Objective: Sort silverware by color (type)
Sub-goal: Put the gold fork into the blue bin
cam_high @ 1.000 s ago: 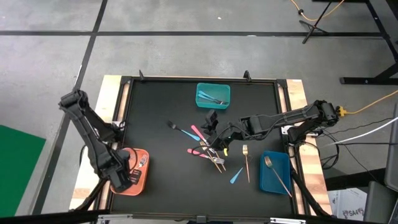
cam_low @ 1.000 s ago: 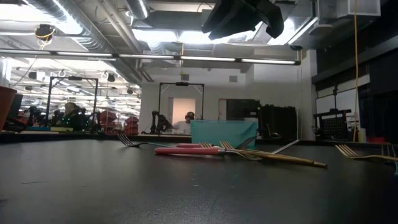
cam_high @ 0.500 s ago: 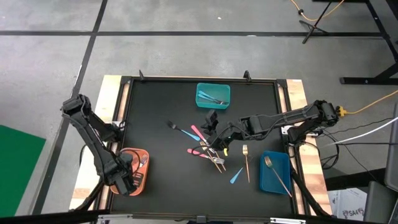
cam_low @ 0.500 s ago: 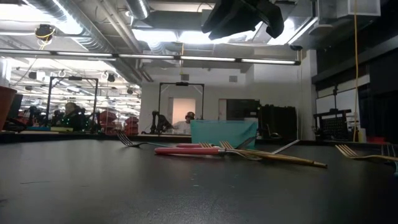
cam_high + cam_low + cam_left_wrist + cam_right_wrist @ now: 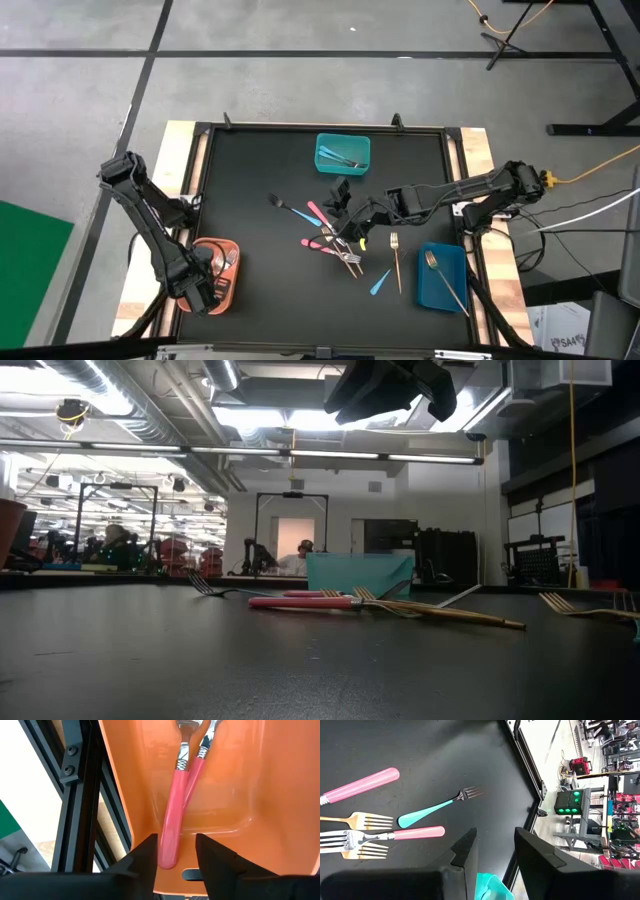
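My left gripper (image 5: 205, 288) hangs open, pointing down into the orange bin (image 5: 228, 262) at the table's near left. Two pink-handled pieces of silverware (image 5: 176, 810) lie on the bin's floor; the end of one handle (image 5: 167, 857) lies between my fingers. More silverware (image 5: 335, 245) with pink, light-blue and gold handles lies loose mid-table. My right gripper (image 5: 340, 193) hovers open above the table just beyond that pile, with nothing between its fingers (image 5: 492, 855). Below it lie a light-blue fork (image 5: 435, 810) and a pink fork (image 5: 395, 834).
A teal bin (image 5: 343, 153) with light-blue pieces stands at the far middle. A blue bin (image 5: 442, 277) at the near right holds a gold spoon. A gold fork (image 5: 396, 262) and a light-blue piece (image 5: 381, 283) lie apart from the pile. Raised rails frame the black tabletop.
My left gripper has sunk a little lower into the orange bin and then kept still. The right arm and the loose silverware have not moved.
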Motion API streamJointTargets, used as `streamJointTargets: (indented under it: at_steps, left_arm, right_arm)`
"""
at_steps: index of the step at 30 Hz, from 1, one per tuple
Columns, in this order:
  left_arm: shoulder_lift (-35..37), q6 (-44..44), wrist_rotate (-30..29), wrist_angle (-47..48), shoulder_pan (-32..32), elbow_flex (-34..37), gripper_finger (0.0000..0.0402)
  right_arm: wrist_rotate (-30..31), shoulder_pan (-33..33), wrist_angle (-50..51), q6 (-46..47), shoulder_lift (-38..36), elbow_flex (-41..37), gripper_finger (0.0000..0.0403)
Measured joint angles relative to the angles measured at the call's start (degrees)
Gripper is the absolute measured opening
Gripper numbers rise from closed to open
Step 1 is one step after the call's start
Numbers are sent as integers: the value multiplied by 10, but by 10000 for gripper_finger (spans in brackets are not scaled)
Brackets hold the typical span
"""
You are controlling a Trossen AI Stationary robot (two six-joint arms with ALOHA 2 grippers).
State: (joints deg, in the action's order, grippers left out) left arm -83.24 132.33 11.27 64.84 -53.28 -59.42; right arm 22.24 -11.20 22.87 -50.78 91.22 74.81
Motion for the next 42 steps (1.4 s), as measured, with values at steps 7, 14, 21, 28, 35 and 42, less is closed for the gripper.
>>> streamJointTargets:
  at_steps: [7,14,21,28,35,42]
  left_arm:
    - [5,-3,2,0,0,0,133]
    - [56,-4,-9,-20,0,0,123]
    - [109,-6,-98,-60,1,0,119]
    - [125,-88,-276,-75,22,0,119]
    - [123,-268,-406,-111,89,0,119]
    - [123,-525,-412,-204,187,0,119]
  right_arm:
    - [0,0,0,6,0,0,120]
    - [-4,0,9,102,0,0,120]
    - [-32,0,39,197,0,0,120]
    - [-87,0,77,285,0,0,120]
    - [-93,-1,121,374,0,0,120]
    - [-94,-1,209,466,0,0,120]
